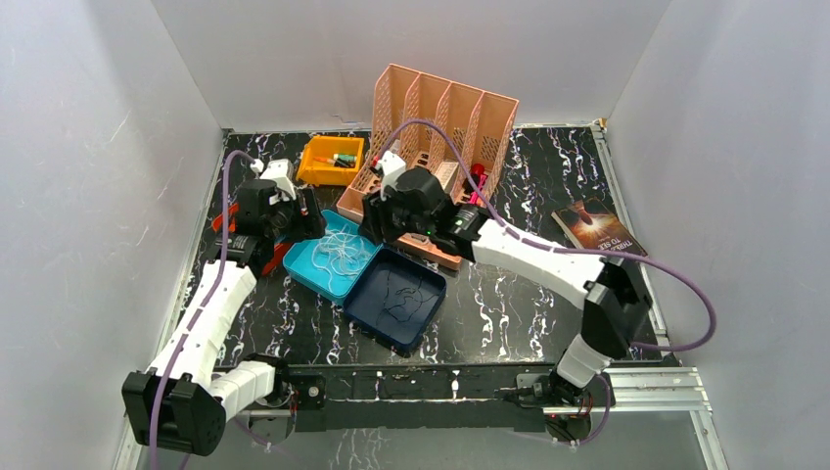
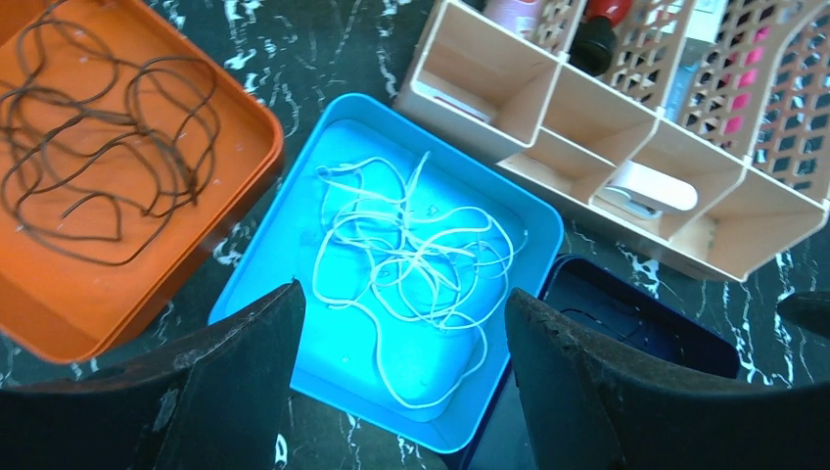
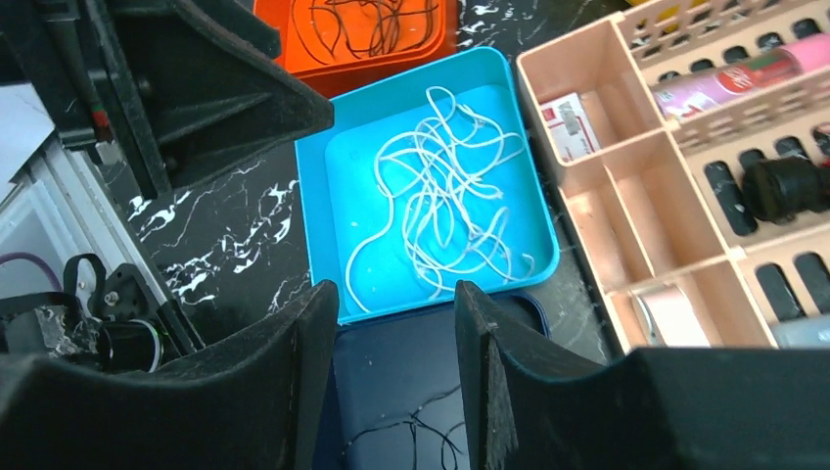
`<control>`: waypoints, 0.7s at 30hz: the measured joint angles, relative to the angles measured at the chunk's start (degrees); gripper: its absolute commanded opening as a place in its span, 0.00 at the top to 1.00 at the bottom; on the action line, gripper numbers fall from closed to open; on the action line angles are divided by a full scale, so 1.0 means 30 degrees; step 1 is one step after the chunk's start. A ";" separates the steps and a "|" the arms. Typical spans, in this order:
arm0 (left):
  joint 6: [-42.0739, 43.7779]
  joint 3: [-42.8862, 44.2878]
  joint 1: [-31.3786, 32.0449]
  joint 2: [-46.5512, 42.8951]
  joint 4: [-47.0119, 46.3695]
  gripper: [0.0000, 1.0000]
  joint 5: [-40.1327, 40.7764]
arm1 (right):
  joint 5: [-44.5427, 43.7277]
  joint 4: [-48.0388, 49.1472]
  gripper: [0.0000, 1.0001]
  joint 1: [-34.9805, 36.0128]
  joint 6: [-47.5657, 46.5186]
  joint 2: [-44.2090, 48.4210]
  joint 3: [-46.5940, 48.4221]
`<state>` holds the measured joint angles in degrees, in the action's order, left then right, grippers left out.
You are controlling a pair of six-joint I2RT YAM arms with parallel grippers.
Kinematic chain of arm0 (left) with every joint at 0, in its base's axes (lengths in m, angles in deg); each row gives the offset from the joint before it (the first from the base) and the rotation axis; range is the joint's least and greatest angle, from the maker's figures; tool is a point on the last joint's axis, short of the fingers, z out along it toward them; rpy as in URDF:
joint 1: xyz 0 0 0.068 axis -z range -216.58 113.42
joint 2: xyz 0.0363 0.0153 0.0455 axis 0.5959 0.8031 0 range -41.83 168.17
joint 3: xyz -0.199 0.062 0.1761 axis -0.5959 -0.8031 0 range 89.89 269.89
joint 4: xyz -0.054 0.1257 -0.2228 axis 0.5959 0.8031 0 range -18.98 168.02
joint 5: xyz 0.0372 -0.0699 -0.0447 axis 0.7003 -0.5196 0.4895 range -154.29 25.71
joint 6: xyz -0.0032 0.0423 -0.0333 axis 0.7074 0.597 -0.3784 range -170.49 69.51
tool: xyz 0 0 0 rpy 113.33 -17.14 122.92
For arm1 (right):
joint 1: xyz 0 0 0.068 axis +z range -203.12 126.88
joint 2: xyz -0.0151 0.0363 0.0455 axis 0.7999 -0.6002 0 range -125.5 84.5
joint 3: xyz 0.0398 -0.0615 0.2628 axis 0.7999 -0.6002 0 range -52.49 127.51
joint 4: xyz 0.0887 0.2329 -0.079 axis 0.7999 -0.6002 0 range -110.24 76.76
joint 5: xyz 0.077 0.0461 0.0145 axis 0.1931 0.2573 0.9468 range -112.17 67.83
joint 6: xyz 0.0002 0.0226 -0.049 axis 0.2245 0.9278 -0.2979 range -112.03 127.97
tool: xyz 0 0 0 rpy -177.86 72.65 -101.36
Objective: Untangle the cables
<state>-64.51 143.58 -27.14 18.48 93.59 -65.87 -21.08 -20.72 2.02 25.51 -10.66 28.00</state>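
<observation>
The left gripper (image 2: 401, 299) gapes wide and empty above the blue tray (image 2: 343, 362) — a tangle of white cables (image 2: 411, 255) lies in it. The right gripper (image 3: 396, 289), parted and empty, hangs there too. Alongside, dark cables (image 2: 98, 147) fill the orange tray (image 2: 245, 137) — a few black cables (image 3: 421, 426) lie in the navy tray (image 3: 382, 372).

Right end effector (image 3: 396, 294) empty, fingers parted over near edge of blue tray (image 3: 309, 196). White cables (image 3: 440, 186) tangled inside; black cables (image 3: 416, 433) in navy tray (image 3: 382, 377) just beside it.
</observation>
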 measured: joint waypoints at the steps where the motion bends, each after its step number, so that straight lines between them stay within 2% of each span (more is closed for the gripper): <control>1: 0.0087 -0.0036 0.0000 0.0087 -0.0240 0.27 -0.0393 | -0.0255 0.0022 0.44 0.0000 0.0015 0.0517 -0.0430; 9: 0.0481 -0.0277 0.1304 0.1785 -0.1479 0.29 -0.1188 | -0.2149 0.0357 0.46 0.0000 0.0801 0.4197 -0.5486; 14: 0.0991 -0.0277 0.2470 0.4044 -0.1931 0.40 0.0007 | -0.2863 0.0248 0.51 -0.0022 0.1800 0.7176 -0.8633; 16: 0.1239 -0.0277 0.2659 0.5056 -0.1960 0.52 0.0699 | -0.3009 0.0182 0.51 -0.0095 0.2186 0.8138 -0.9479; 19: 0.1552 -0.0277 0.2652 0.6215 -0.1967 0.83 0.1428 | -0.3322 0.0058 0.51 -0.0124 0.2783 0.9398 -1.0695; 21: 0.1851 -0.0277 0.2652 0.6856 -0.2025 0.94 0.2273 | -0.3410 -0.0022 0.51 -0.0124 0.3169 0.9857 -1.1307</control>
<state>-58.96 142.75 -19.19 39.05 87.52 -59.05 -31.31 -20.79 1.64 35.02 18.91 -5.93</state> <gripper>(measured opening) 0.183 0.489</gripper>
